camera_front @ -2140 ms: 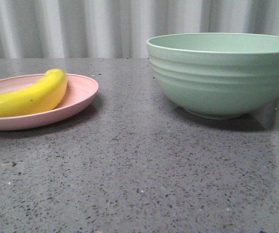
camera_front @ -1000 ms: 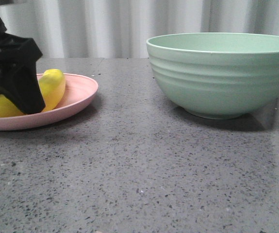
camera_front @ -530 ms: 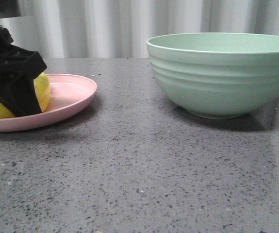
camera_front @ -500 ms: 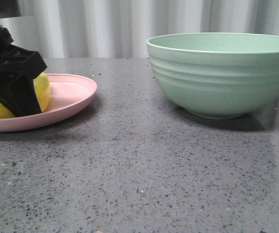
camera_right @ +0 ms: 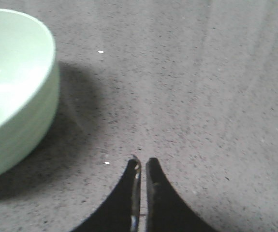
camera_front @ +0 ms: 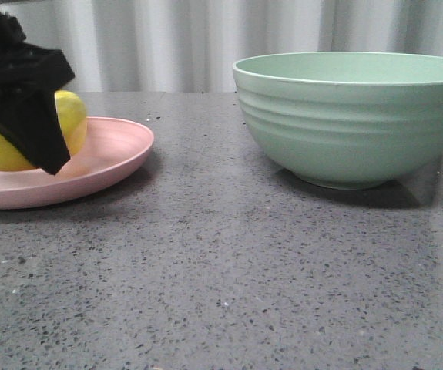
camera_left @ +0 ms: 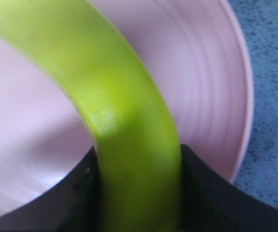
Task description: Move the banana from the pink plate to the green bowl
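The yellow banana (camera_front: 68, 116) is in my left gripper (camera_front: 22, 116), which is shut on it and holds it just above the pink plate (camera_front: 109, 158) at the left of the front view. In the left wrist view the banana (camera_left: 114, 111) runs between my two black fingers, with the pink plate (camera_left: 211, 87) under it. The green bowl (camera_front: 352, 116) stands at the right, apart from the plate. My right gripper (camera_right: 143, 162) is shut and empty over the bare table beside the green bowl (camera_right: 13, 87); it is out of the front view.
The grey speckled tabletop (camera_front: 221, 270) runs between plate and bowl. A pale curtain (camera_front: 206, 42) hangs behind the table.
My left gripper came down onto the plate and closed on the banana. It has since risen a little with the banana in it. Bowl and plate have not moved.
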### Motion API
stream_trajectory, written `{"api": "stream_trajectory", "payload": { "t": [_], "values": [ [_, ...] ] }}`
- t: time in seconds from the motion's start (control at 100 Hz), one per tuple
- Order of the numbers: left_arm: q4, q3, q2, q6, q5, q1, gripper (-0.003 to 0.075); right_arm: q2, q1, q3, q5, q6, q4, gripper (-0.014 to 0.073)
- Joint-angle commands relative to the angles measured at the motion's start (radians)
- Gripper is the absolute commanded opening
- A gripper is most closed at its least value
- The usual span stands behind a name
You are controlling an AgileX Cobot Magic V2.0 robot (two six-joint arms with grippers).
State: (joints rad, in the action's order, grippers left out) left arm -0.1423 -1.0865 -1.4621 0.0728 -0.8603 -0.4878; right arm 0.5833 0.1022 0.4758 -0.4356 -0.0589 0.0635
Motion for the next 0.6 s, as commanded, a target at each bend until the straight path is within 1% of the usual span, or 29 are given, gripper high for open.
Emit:
{"api": "stream_trajectory", "payload": {
  "t": [0.0,0.08,0.12,0.17,0.27,0.34,0.41,0.51,0.59],
  "values": [
    [-0.062,-0.059,0.028,0.063,-0.003,-0.008,-0.002,0.036,-0.033,0.089,-0.011,-0.028,0.004,-0.0058],
    [-0.132,-0.079,0.028,0.131,-0.03,-0.008,-0.002,0.08,-0.077,0.151,-0.102,-0.03,0.006,-0.002],
    [-0.172,-0.086,0.028,0.162,-0.046,-0.01,-0.002,0.109,-0.106,0.186,-0.136,-0.03,0.008,0.0021],
    [-0.205,-0.091,0.028,0.187,-0.055,-0.015,-0.002,0.144,-0.147,0.225,-0.176,-0.03,0.017,0.0089],
    [-0.216,-0.104,0.028,0.201,-0.077,-0.042,-0.002,0.218,-0.242,0.299,-0.221,-0.03,0.065,0.0259],
    [-0.216,-0.111,0.032,0.203,-0.083,-0.065,-0.002,0.27,-0.318,0.354,-0.238,-0.03,0.093,0.0338],
    [-0.219,-0.123,0.033,0.203,-0.099,-0.092,-0.002,0.329,-0.395,0.411,-0.245,-0.03,0.115,0.037],
    [-0.226,-0.147,0.037,0.203,-0.119,-0.132,-0.002,0.412,-0.49,0.5,-0.243,-0.03,0.153,0.037],
    [-0.226,-0.168,0.044,0.203,-0.127,-0.166,-0.002,0.486,-0.532,0.565,-0.243,-0.03,0.189,0.037]
  ]
}}
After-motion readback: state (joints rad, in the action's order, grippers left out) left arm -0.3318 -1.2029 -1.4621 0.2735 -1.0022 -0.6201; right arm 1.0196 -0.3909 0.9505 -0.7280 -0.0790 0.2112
